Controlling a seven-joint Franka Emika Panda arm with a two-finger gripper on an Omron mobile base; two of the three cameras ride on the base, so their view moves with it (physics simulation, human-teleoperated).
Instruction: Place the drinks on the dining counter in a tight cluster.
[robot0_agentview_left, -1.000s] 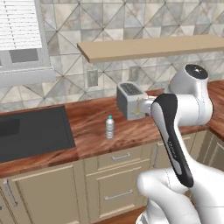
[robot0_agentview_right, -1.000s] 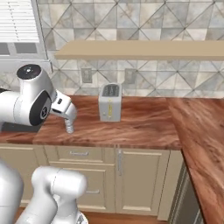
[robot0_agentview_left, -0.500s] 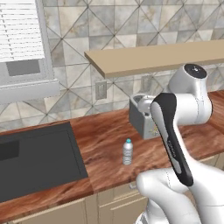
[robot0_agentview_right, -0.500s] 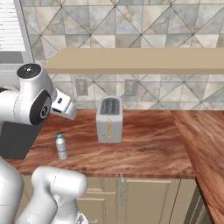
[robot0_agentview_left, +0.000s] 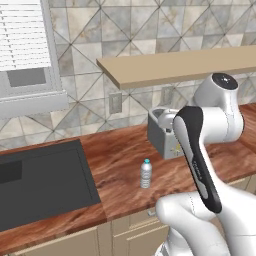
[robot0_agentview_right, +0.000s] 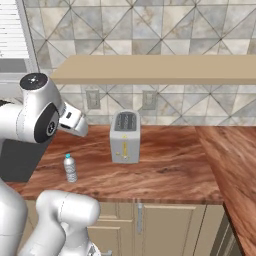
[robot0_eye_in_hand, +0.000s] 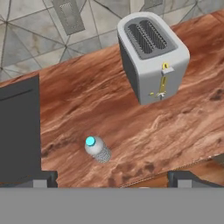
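With the gripper (robot0_eye_in_hand: 109, 181) spread and empty, the small clear bottle (robot0_eye_in_hand: 98, 149) stands ungrasped near the countertop's (robot0_eye_in_hand: 175, 127) front edge; clustering not begun.

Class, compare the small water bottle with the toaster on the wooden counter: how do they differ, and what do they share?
The bottle is small, slim and clear with a blue cap; the toaster is far bigger, boxy and silver-grey. The bottle is closed on top; the toaster has two open slots. Both stand upright on the counter, apart.
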